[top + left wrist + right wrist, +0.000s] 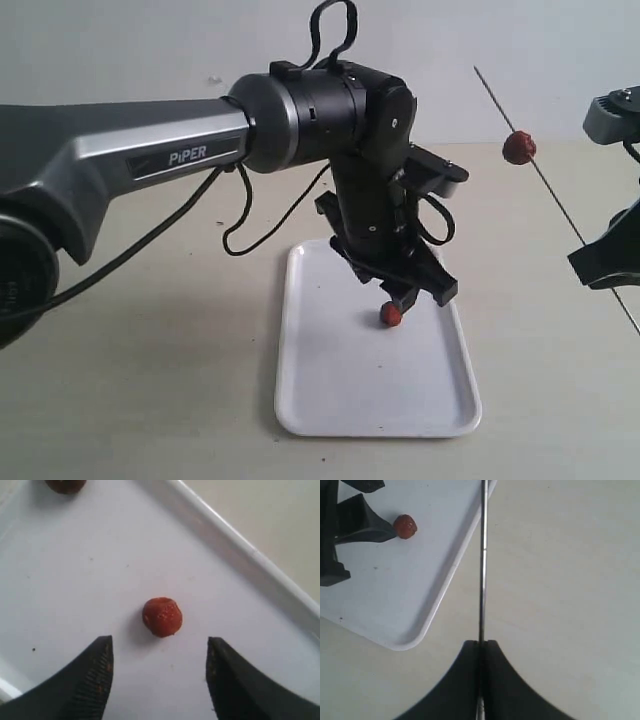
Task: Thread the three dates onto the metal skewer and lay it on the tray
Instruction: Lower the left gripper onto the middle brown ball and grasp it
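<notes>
The white tray lies on the table under my left arm. Two reddish-brown dates rest on it. My left gripper hovers just above one of them, open. In the left wrist view the date lies just ahead of the open gripper, and a second date shows at the picture's edge. My right gripper is shut on the thin metal skewer, held slanting in the air at the right. A third date is threaded on its upper part. The right wrist view shows the gripper clamped on the skewer.
The tray's raised rim runs close beside the date. The beige tabletop surrounds the tray. In the right wrist view the tray's corner lies beside the skewer, with the left gripper's black fingers next to the date.
</notes>
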Controlling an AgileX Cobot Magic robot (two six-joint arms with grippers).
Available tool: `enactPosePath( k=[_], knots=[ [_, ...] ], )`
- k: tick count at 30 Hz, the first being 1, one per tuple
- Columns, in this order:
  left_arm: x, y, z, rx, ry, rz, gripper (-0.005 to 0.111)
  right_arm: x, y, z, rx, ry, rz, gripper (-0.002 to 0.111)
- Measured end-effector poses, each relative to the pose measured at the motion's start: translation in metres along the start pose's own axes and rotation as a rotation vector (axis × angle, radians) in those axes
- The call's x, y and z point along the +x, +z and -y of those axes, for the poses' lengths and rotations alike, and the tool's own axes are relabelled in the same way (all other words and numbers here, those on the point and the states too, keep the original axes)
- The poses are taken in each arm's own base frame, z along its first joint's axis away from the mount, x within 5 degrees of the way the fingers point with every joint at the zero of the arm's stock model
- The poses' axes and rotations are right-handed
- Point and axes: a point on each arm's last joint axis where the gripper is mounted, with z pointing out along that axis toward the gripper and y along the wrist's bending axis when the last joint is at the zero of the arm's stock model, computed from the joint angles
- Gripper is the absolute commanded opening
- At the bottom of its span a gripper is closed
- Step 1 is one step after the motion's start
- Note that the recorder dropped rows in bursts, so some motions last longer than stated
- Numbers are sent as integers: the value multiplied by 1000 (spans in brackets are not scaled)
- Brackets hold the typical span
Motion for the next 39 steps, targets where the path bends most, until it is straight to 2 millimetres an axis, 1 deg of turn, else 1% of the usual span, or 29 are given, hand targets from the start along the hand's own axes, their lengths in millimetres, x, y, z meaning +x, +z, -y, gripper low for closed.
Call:
enactPosePath(
  k=[2, 15, 18, 27, 32, 34, 39],
  knots=[
    [1, 8, 0, 1, -1, -17, 55, 0, 0, 0, 1, 2, 1, 0],
    [0, 29, -2, 1, 15, -18, 55, 0, 0, 1, 13, -9, 2, 0],
    [2, 37, -2, 2, 16, -32, 55, 0, 0, 1, 15, -11, 2, 0],
    [-1, 40, -2, -2, 16, -6, 55, 0, 0, 1, 16, -12, 1, 0],
    [2, 49, -3, 0, 15, -25, 55, 0, 0, 1, 16, -12, 1, 0],
    [2, 49, -3, 1, 17, -30, 55, 0, 0, 1, 16, -12, 1, 0],
    [2, 49, -3, -5, 20, -32, 51, 0, 0, 2, 18, -14, 2, 0]
  ],
)
